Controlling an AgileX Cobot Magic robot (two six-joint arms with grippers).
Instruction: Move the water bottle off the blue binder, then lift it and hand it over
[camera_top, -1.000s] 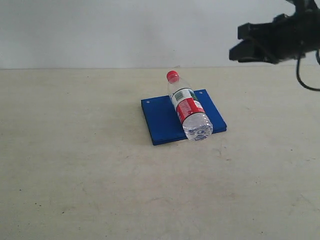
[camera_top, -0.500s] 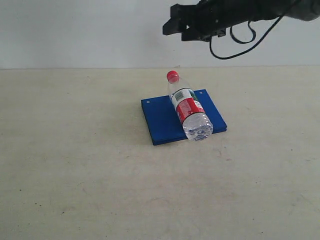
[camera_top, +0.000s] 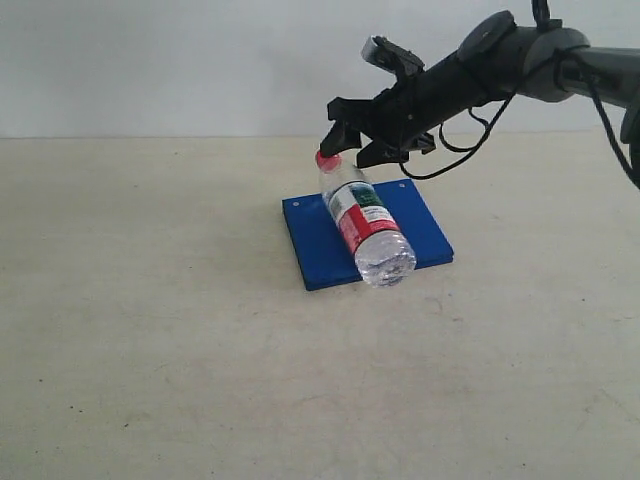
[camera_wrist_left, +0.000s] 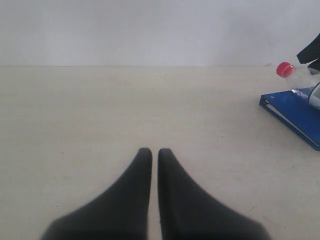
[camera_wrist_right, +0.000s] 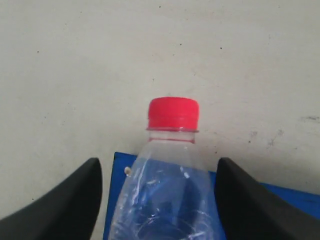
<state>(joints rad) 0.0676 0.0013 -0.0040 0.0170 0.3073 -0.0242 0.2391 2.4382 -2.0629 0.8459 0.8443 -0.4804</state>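
Observation:
The water bottle (camera_top: 366, 226) lies on its side across the blue binder (camera_top: 313, 243), its red cap (camera_top: 326, 158) past the binder's far edge and its base over the near edge. My right gripper (camera_top: 352, 144) is open and straddles the bottle's shoulder just behind the cap. In the right wrist view the bottle (camera_wrist_right: 167, 190) fills the space between the fingers (camera_wrist_right: 75, 200), with a narrow gap on each side. My left gripper (camera_wrist_left: 155, 151) is shut and empty, held above the table well away from the binder (camera_wrist_left: 296, 109); the exterior view does not show it.
The beige tabletop (camera_top: 160, 330) spreads wide on every side of the binder. A pale wall (camera_top: 180, 60) rises behind the table's far edge. The right arm's cable (camera_top: 470, 140) loops above the binder's far right corner.
The right arm swept in from the upper right and came down over the bottle's neck. The bottle has shifted a little to the left on the binder.

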